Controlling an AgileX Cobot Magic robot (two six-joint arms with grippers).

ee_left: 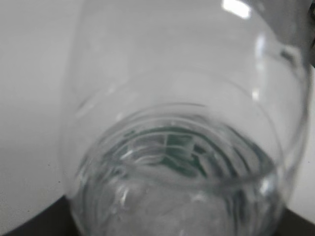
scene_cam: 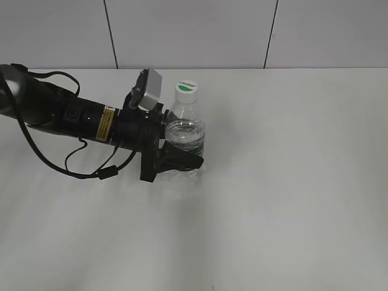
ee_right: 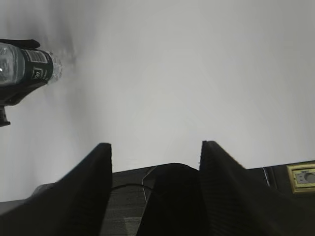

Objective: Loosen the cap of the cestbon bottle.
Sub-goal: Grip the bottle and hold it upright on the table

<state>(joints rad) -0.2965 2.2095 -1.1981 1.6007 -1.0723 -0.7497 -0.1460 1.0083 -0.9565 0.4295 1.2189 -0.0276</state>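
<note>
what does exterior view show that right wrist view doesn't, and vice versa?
Exterior only: the small round white screw cap with the green mark on top of the bottle, and the left arm's black gripper closed around the bottle's body, with its grey wrist camera.

Right wrist only: the right gripper, its two black fingers apart with nothing between them, and a yellowish wall socket at the lower right edge.

Both: the small clear plastic water bottle with the dark green label on the white table.
</note>
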